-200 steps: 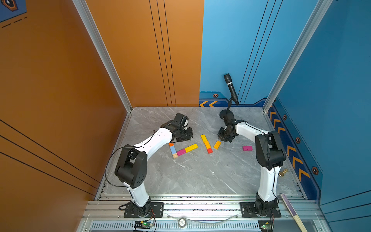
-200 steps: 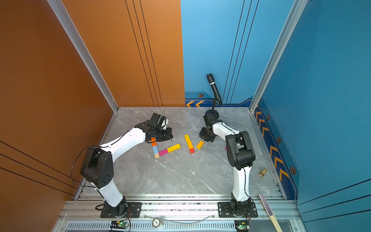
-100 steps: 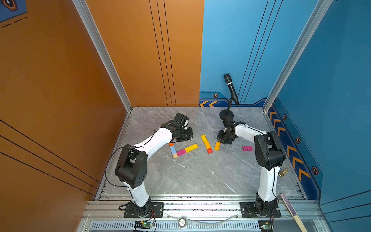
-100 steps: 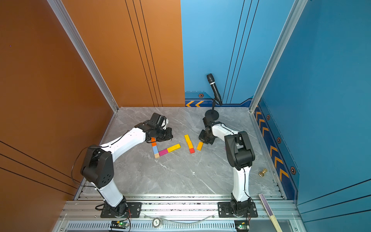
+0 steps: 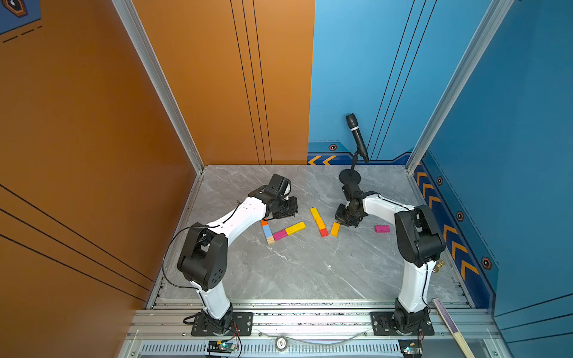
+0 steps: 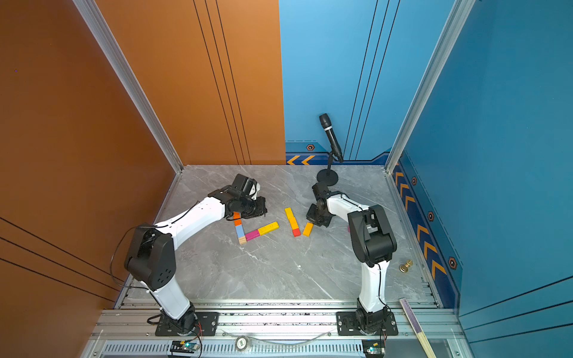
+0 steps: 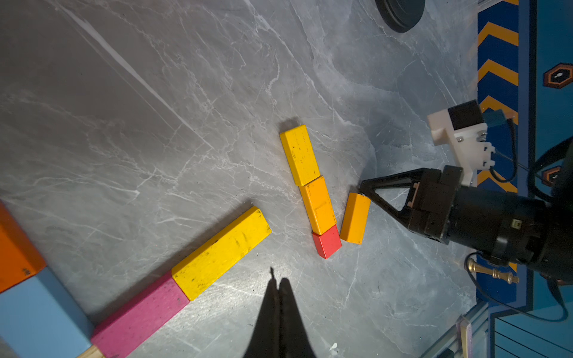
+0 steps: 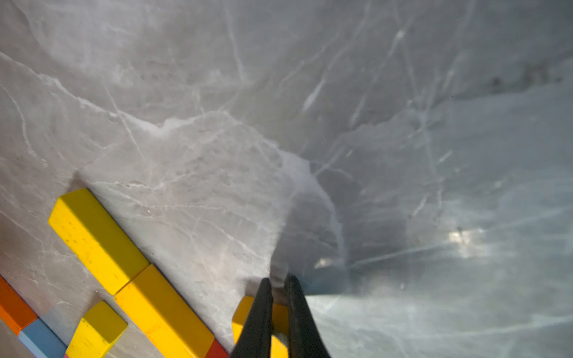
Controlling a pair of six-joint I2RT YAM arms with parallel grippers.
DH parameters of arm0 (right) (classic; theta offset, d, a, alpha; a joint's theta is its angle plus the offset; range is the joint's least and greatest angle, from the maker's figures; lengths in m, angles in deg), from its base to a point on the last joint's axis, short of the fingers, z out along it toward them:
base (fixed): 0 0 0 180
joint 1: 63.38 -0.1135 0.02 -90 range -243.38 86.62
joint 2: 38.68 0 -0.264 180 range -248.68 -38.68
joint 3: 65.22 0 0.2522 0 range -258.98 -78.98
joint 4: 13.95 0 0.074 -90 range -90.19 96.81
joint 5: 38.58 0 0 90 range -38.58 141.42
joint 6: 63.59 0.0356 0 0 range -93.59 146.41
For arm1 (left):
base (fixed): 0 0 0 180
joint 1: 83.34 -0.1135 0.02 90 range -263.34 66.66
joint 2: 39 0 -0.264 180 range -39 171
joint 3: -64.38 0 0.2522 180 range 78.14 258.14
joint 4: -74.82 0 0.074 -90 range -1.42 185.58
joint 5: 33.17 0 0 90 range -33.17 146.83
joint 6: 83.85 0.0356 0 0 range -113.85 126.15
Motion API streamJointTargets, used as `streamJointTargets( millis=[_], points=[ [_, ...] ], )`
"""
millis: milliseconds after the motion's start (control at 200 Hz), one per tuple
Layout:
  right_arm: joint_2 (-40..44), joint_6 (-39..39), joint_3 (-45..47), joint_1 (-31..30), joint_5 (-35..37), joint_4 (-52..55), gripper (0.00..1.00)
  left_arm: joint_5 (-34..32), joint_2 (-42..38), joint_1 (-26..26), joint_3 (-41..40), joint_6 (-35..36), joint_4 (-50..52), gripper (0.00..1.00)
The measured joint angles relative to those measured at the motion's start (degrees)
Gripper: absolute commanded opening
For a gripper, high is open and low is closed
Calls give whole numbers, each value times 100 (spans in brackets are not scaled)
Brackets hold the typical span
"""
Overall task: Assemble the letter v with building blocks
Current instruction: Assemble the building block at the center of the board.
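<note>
Down at the table, the right gripper (image 8: 279, 282) has its jaws a narrow slit apart, clamping nothing, tips touching the near end of the loose amber brick (image 7: 355, 218). Just beyond that brick sits the yellow-amber-red row (image 7: 317, 204). The left gripper (image 7: 278, 280) hovers, jaws pressed together, with the pink-and-yellow row (image 7: 186, 272) just ahead of its tips.

A robot lab is shown. A left arm (image 5: 235, 217) and a right arm (image 5: 384, 204) are bolted to a metal rail (image 5: 310, 320) along the bottom of the frame. A grey table (image 5: 294, 272) is boxed in by an orange wall (image 5: 93, 124) and a blue wall (image 5: 511, 124). A microphone (image 5: 356, 136) is stood upper middle.
</note>
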Motion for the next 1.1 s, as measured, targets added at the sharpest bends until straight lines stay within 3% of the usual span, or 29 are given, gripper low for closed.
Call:
streamJointTargets(
  millis=[305, 476, 706, 1101],
  points=[
    [962, 149, 732, -37, 424, 63, 23, 2, 0, 0, 0, 0, 2, 2],
    [1377, 345, 1169, -282, 494, 92, 0, 0, 0, 0, 0, 0, 4, 2],
    [1403, 514, 1550, -695, 463, 107, 0, 0, 0, 2, 0, 0, 4, 2],
    [894, 551, 1196, -776, 428, -7, 0, -15, 0, 28, 0, 0, 4, 2]
  ],
)
